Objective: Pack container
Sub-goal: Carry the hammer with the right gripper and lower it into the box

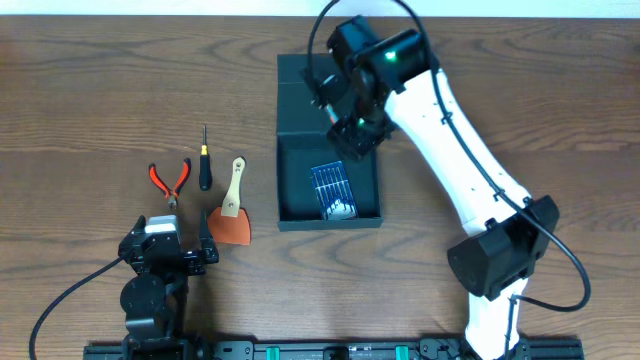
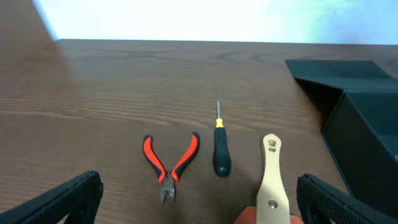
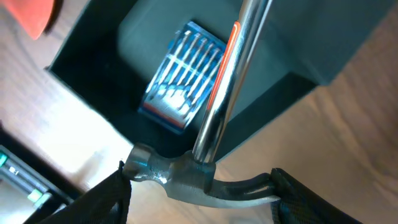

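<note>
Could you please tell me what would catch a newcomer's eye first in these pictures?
The right claw grips a steel hammer over the open dark green container, where a blue case of small tools lies. Left of it, red-handled pliers, a black screwdriver and a wooden-handled scraper lie in a row on the table.

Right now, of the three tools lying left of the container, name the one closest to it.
The wooden-handled scraper with the orange blade; the black screwdriver and red-handled pliers lie farther left of the container.
</note>
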`<action>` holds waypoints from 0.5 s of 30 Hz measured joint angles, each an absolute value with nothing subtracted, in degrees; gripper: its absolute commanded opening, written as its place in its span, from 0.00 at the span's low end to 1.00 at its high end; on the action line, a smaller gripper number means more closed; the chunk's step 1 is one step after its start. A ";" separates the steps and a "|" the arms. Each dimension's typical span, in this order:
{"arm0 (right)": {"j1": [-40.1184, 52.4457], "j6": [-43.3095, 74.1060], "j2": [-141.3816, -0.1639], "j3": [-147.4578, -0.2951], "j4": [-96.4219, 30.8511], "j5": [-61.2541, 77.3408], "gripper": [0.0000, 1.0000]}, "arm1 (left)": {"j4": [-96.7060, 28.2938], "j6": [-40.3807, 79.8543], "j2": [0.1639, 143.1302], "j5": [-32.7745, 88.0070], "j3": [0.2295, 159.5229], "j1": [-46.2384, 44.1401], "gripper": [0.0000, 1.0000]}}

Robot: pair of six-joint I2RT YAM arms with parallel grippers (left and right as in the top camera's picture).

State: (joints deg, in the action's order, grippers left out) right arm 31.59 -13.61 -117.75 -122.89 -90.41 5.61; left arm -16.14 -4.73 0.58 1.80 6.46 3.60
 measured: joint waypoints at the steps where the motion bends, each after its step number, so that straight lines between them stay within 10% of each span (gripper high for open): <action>1: 32.05 -13.61 -117.75 -122.89 -91.00 5.61 0.36 | -16.14 -4.73 0.58 1.78 6.46 3.60 0.98; 15: 32.77 -13.61 -117.75 -120.53 -93.41 7.05 0.40 | -16.14 -4.73 0.58 1.80 6.44 3.60 0.98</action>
